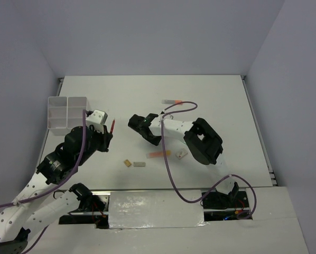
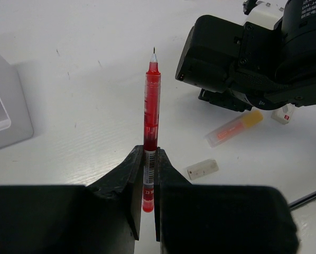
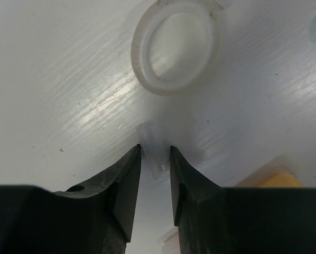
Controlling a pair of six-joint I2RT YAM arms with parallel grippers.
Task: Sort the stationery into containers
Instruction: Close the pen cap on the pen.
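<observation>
At the far left of the surface (image 1: 216, 95) stands the white divided box (image 1: 58, 120), pushed against the left edge where the left arm reaches it easily. Just to its right, the left gripper (image 2: 149, 152) has its fingers clamped on the lower barrel of a red pen (image 2: 151, 114). The pen points away from the wrist with its tip free in the air. Gripping it low like this probably lets the long free end be steered into a compartment. The pen is carried above the surface, near the box but not yet over it.

Further right, the right gripper (image 3: 155, 149) hangs low over the surface beside a clear tape ring (image 3: 174, 46) that lies flat. Its fingers are nearly together, leaving only a narrow gap. Something faint and clear sits in that gap, and I cannot tell whether they pinch it.

Below and right of the grippers, an orange marker (image 1: 159, 154), a tan eraser (image 1: 127, 163), a grey eraser (image 1: 139, 164) and a white eraser (image 1: 180, 154) lie loose, and a pink marker (image 1: 172, 100) lies further back.

Only the overhead view shows the box, both arms and the scattered items together. Only the left wrist view shows how the pen is gripped. The tape ring appears clearly in the right wrist view alone, since the arm partly hides it from above.
</observation>
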